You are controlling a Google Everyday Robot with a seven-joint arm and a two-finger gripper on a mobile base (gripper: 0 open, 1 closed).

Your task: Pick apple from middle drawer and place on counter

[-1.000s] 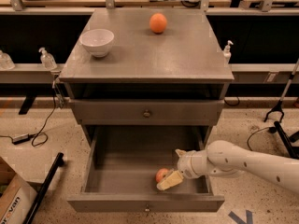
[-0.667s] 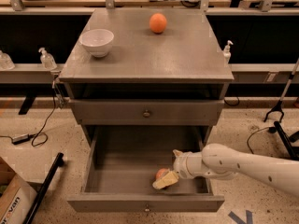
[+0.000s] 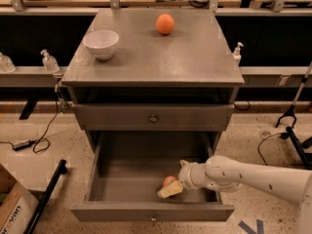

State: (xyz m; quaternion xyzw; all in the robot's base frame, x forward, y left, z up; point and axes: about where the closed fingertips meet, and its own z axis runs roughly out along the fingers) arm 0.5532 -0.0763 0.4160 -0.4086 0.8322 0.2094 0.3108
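The middle drawer (image 3: 127, 175) is pulled open at the bottom of the grey cabinet. The small red apple (image 3: 168, 180) lies on its floor, right of centre and near the front wall. My gripper (image 3: 170, 189) reaches in from the right on a white arm (image 3: 243, 175) and sits at the apple, covering its lower front side. The counter (image 3: 161, 57) is the flat grey top of the cabinet, well above the gripper.
A white bowl (image 3: 101, 43) stands at the counter's left rear and an orange fruit (image 3: 165, 24) at its centre rear. A shut drawer front with a knob (image 3: 153, 118) sits above the open drawer. Small pump bottles (image 3: 49, 61) stand on a ledge on the left.
My gripper has slid a little left and closer onto the apple. The apple has stayed on the drawer floor.
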